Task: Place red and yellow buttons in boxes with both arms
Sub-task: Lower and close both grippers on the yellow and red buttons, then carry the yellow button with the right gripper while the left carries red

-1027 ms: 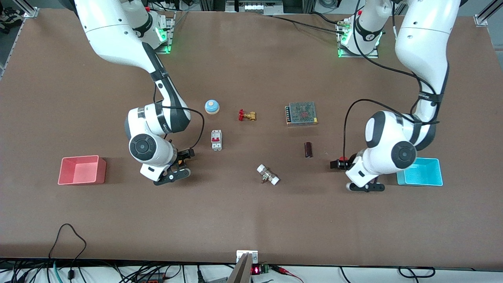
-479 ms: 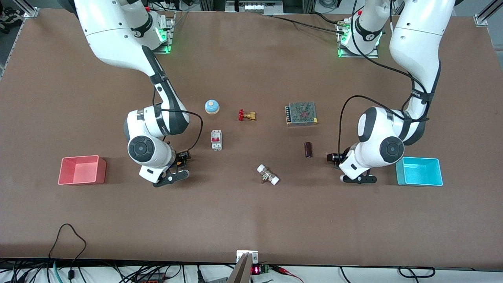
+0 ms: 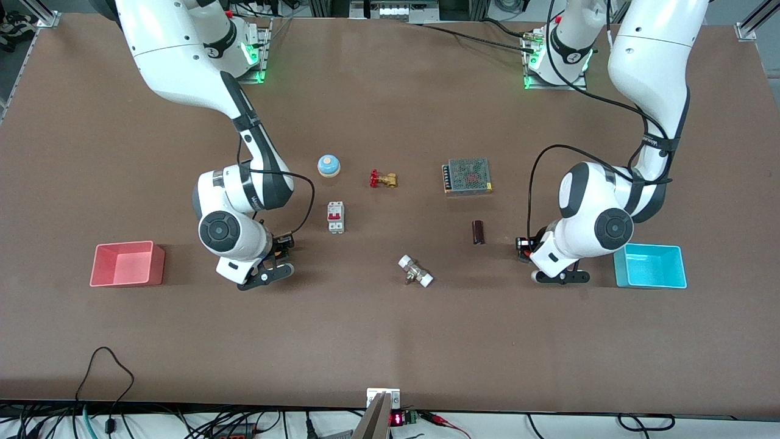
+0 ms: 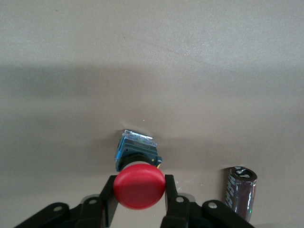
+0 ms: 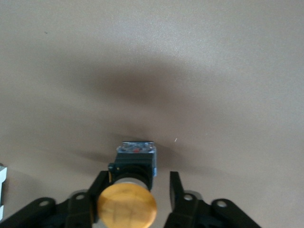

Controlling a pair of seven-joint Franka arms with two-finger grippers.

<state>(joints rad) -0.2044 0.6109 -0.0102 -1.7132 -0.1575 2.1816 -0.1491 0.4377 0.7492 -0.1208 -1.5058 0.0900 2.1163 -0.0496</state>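
Observation:
The red button (image 4: 139, 186) stands on the table with its dark base under it. My left gripper (image 4: 140, 180) has a finger against each side of the red cap; it shows in the front view (image 3: 524, 244), beside the cyan box (image 3: 649, 266). The yellow button (image 5: 127, 206) stands on its dark base between the fingers of my right gripper (image 5: 137, 176). One finger touches the cap and a gap shows at the other. In the front view that gripper (image 3: 281, 245) is low over the table, some way from the pink-red box (image 3: 125, 265). Both boxes are empty.
Between the arms lie a blue-and-white bell (image 3: 328, 165), a brass valve with a red handle (image 3: 382, 179), a white breaker (image 3: 336, 217), a metal power supply (image 3: 468, 175), a dark cylinder (image 3: 479, 232) and a white fitting (image 3: 415, 271).
The left arm's hand swung toward the table's middle and partly back, uncovering the cyan box. The right arm's hand sank slightly over the yellow button.

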